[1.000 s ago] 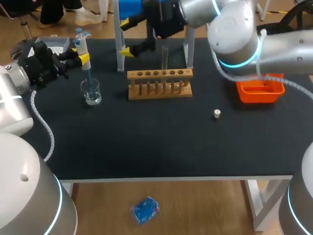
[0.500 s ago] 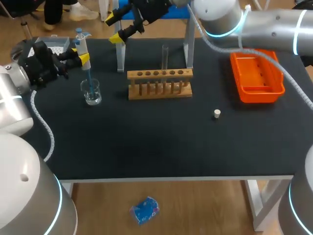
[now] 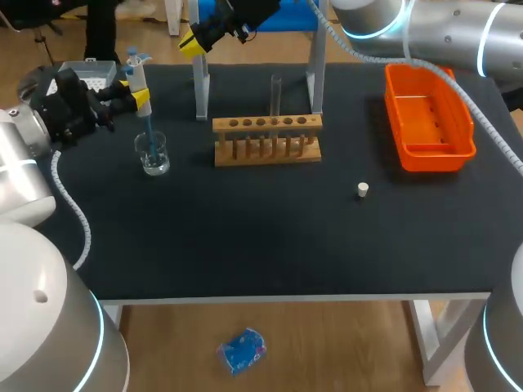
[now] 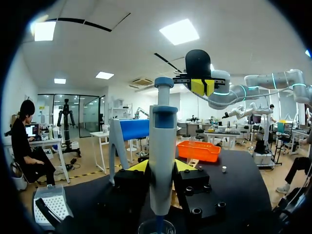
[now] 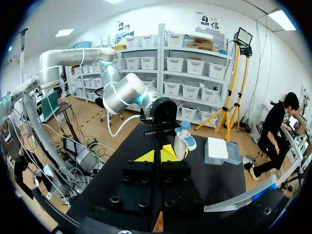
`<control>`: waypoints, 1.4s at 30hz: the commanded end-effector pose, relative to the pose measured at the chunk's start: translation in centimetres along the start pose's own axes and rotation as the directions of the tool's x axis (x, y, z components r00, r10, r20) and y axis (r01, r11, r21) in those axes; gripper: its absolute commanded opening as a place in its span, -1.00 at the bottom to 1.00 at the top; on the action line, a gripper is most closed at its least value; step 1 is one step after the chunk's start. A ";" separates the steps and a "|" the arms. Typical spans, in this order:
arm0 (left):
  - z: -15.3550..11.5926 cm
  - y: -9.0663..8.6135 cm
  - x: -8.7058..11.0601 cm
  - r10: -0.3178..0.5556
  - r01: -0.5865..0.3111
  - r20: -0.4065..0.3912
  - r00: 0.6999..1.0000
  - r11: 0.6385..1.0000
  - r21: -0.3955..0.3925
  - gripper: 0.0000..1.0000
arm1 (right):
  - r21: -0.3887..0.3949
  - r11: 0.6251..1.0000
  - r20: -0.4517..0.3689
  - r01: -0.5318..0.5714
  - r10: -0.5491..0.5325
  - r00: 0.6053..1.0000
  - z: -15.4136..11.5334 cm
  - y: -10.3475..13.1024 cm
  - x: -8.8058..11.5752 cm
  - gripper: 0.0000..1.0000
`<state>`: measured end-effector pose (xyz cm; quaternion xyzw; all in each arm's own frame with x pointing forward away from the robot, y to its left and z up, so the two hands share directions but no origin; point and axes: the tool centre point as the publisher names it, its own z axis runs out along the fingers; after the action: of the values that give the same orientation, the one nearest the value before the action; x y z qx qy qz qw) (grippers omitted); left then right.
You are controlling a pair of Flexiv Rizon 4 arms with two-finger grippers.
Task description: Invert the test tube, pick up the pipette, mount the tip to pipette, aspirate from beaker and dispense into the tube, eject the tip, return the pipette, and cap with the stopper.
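Note:
My left gripper [image 3: 136,97] is shut on the white-and-blue pipette [image 3: 135,75], which stands upright at the table's left with its blue tip down inside the glass beaker [image 3: 153,153]. In the left wrist view the pipette [image 4: 163,131] sits between my left gripper's [image 4: 161,166] yellow tips, over the beaker rim [image 4: 157,226]. The test tube [image 3: 276,95] stands upright in the wooden rack [image 3: 266,140]. The small stopper [image 3: 362,190] lies loose to the right. My right gripper [image 3: 193,41] hangs shut and empty above the back edge; in its own view the right gripper [image 5: 158,155] faces the pipette [image 5: 183,140].
An orange tray [image 3: 430,116] sits at the back right. A tip box [image 3: 87,73] is at the back left corner. The blue-topped pipette stand [image 3: 201,86] rises behind the rack. The front half of the black table [image 3: 270,245] is bare.
My right arm has shifted a little left and back, uncovering the orange tray, and its fingers have shut. The left arm and pipette have stayed still.

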<state>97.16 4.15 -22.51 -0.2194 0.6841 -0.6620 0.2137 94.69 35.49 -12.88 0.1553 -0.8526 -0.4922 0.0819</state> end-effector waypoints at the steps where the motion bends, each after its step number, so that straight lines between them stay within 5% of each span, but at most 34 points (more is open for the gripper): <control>1: 0.0 0.0 0.0 0.001 -0.001 0.001 1.000 1.000 0.002 -1.00 | 0.004 1.000 -0.017 0.000 0.000 1.000 -0.1 0.0 -0.3 -1.00; 17: 0.0 0.0 0.0 0.001 -0.001 0.001 1.000 1.000 0.002 -1.00 | -0.018 0.999 -0.057 0.040 -0.041 0.998 1.2 2.5 -1.6 -1.00; 21: 0.0 0.0 0.0 0.001 -0.001 0.001 1.000 1.000 0.002 -1.00 | -0.084 0.996 -0.055 0.036 -0.041 0.998 2.1 3.4 -2.1 -1.00; 42: 0.0 0.0 0.0 0.001 -0.001 0.001 1.000 1.000 0.002 -1.00 | -0.174 0.984 -0.082 0.039 -0.053 0.995 5.7 5.6 -5.0 -1.00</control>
<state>97.16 4.15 -22.51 -0.2194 0.6841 -0.6619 0.2137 95.77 43.86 -10.52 0.1823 -0.8019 -0.5581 0.1107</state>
